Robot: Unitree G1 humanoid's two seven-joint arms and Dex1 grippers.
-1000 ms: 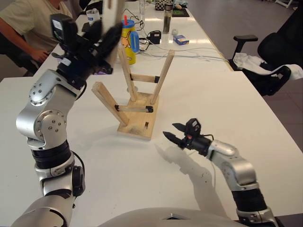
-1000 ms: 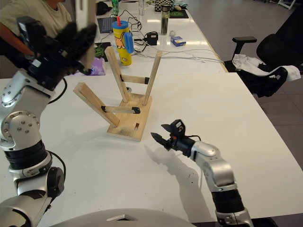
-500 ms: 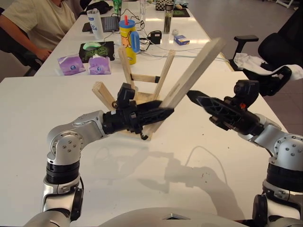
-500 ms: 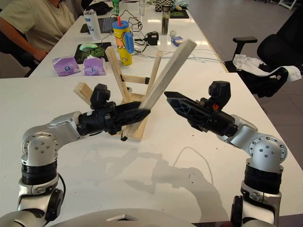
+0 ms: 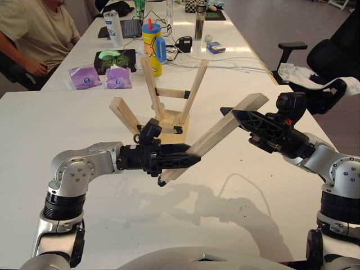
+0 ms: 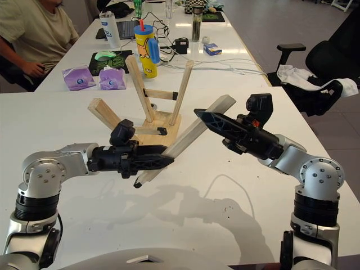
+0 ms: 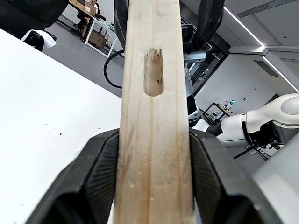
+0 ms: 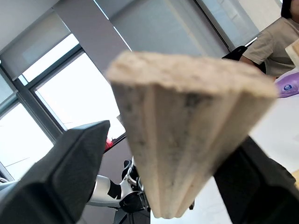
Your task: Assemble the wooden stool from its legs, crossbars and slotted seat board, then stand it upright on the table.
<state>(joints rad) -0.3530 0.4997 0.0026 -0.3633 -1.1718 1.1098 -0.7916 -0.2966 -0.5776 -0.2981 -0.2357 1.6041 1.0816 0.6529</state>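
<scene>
Left gripper (image 5: 195, 159) is clamped shut on the lower part of a loose leg (image 5: 220, 130), pads (image 7: 100, 179) tight on both flanks. The leg slants up across the table (image 5: 253, 188) to the right gripper (image 5: 234, 116), whose spread fingers (image 8: 74, 161) straddle its upper end; contact there is uncertain. Just behind, the seat board (image 5: 170, 119) lies flat, three legs pointing up.
</scene>
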